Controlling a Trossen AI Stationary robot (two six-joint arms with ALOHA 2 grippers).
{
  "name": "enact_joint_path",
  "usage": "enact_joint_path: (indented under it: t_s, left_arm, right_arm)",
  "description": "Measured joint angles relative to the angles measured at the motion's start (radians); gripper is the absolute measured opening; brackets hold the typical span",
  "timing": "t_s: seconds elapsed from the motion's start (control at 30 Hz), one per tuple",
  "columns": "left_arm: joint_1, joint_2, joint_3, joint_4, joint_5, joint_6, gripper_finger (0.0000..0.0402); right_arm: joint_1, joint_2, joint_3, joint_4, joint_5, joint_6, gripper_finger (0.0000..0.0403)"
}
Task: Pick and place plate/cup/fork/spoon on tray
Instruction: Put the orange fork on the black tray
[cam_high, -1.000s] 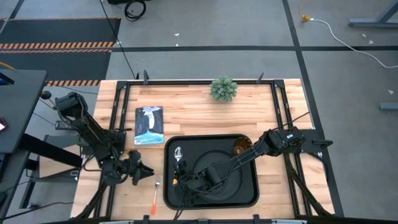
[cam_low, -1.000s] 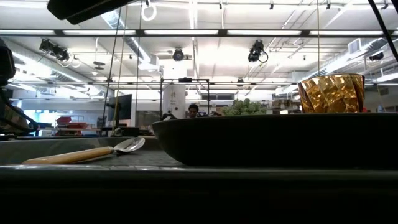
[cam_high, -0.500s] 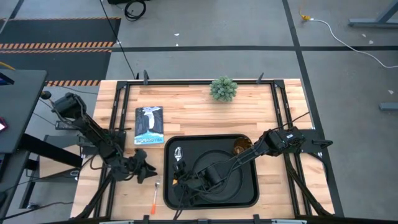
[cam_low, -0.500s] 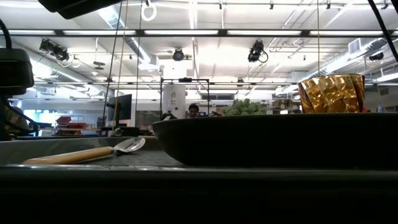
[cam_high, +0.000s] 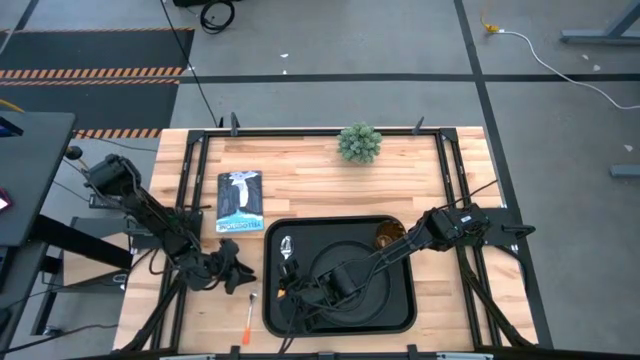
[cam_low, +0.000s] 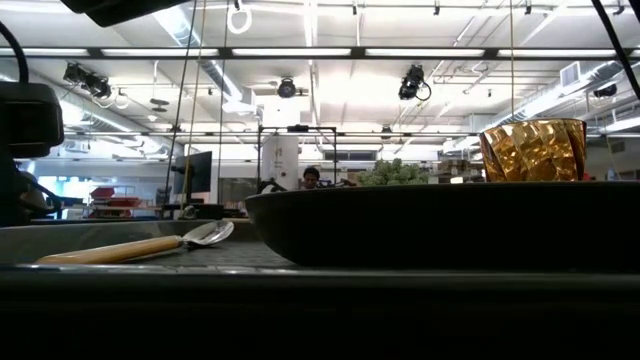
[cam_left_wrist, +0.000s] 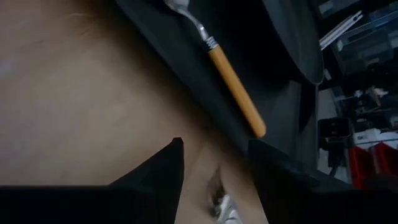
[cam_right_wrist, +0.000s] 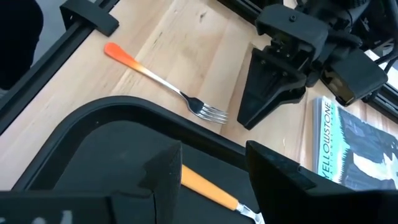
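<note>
Moved a little nearer the tray (cam_high: 400, 305) since a second ago: left gripper (cam_high: 237, 276), fingers spread, low over the bare wood just above the fork (cam_right_wrist: 163, 85). Fork lying on the table beside the tray's left rim, tines toward the tray, orange handle away. Right gripper (cam_right_wrist: 212, 167) over the tray's left part, fingers apart, holding nothing. On the tray: spoon (cam_left_wrist: 221, 62), plate (cam_low: 440, 225), cup (cam_low: 533, 150). Beside the left arm, a book (cam_high: 240, 201) with "YELLOWSTONE" readable along its edge.
</note>
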Motion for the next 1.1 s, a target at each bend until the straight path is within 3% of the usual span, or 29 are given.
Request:
enact_joint_path:
  t_s: [0.23, 0.53, 0.87, 1.1]
  left_arm:
    - [0.000, 0.060, 0.001, 0.099, 0.016, 0.023, 0.0183]
    - [0.042, 0.081, 0.088, -0.093, 0.113, 0.009, 0.0190]
    - [0.107, 0.083, 0.133, -0.140, 0.273, 0.029, 0.0192]
    - [0.124, 0.082, 0.153, -0.219, 0.304, 0.032, 0.0192]
  right_arm:
    - [0.002, 0.000, 0.000, 0.000, 0.000, 0.000, 0.0184]
    - [0.009, 0.000, 0.000, 0.008, 0.001, 0.000, 0.0184]
    - [0.011, 0.000, 0.000, 0.015, 0.001, -0.003, 0.0184]
    - [0.014, 0.000, 0.000, 0.015, 0.001, -0.004, 0.0184]
